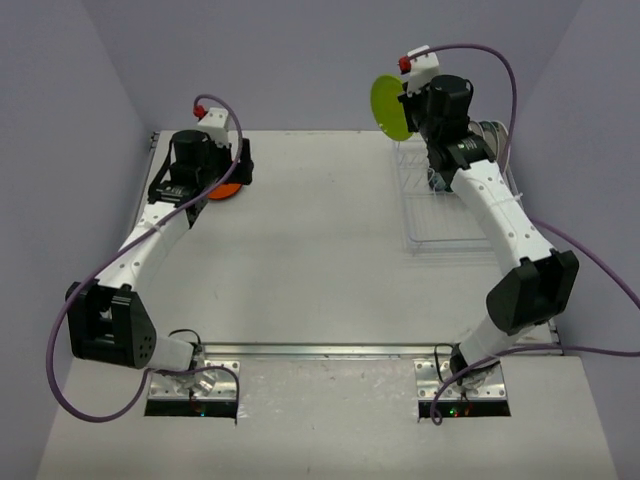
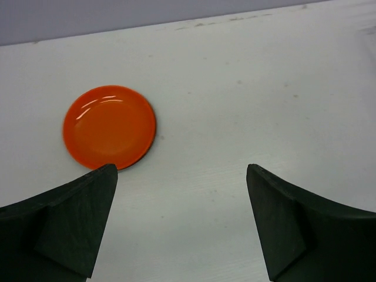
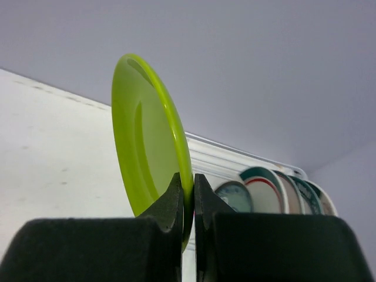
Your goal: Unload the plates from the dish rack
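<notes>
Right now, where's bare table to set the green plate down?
Free: the middle of the table, between the orange plate and the dish rack, down to the near edge. Crowded: the far-left corner, with the orange plate by the left end effector, and the rack's far end, holding upright plates.

your left arm (image 1: 150, 235) and right arm (image 1: 500, 205) wear white shells between bulky black joint housings. a purple cable (image 1: 514, 100) trails along each; red caps (image 1: 405, 64) top the white wrist mounts; screwed metal brackets (image 1: 195, 388) anchor both bases. the left gripper (image 2: 180, 176) and right gripper (image 3: 187, 183) end in matte black wedge-shaped fingers.
</notes>
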`<action>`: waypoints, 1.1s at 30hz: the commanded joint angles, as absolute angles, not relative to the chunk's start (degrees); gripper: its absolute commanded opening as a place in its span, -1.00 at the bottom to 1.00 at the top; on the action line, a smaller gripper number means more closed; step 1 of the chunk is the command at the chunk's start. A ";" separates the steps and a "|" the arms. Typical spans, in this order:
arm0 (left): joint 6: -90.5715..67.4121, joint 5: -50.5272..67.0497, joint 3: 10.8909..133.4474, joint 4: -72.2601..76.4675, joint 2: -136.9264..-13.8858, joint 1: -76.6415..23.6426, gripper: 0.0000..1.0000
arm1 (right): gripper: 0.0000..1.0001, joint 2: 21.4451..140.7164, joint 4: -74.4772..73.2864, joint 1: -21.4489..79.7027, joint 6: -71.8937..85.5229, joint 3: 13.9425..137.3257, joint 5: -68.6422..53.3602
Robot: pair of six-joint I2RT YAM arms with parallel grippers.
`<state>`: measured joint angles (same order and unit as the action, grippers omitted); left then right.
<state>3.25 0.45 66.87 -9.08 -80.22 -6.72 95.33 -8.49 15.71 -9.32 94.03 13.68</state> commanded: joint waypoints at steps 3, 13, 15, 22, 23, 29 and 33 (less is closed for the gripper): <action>-2.22 33.59 68.91 -6.99 -75.44 -7.21 0.89 | -1.00 88.53 -14.64 17.25 1.52 86.55 -17.12; -3.76 45.64 71.19 -12.85 -79.56 -8.48 0.91 | -1.00 87.38 -17.68 25.48 5.73 83.67 -30.52; -3.19 46.29 71.15 -13.34 -79.92 -9.08 0.78 | -1.00 87.83 -17.97 26.82 6.30 83.71 -31.18; -1.55 46.72 70.29 -14.57 -80.73 -10.20 -0.33 | -1.00 89.10 -18.13 29.00 7.85 83.92 -30.90; -1.27 46.21 70.23 -14.74 -80.84 -10.20 -0.51 | -1.00 89.27 -18.19 29.00 8.14 84.09 -29.77; -0.67 40.22 69.91 -14.83 -81.85 -8.98 -1.00 | 0.43 90.58 -19.10 27.20 12.47 85.05 -20.93; -2.90 29.82 70.77 -12.58 -85.60 -3.61 -1.00 | 0.97 90.97 -19.61 22.51 13.89 84.02 -16.87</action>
<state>-1.54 40.94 69.32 -16.53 -82.31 -8.80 90.50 -20.29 26.99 10.94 83.05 -22.62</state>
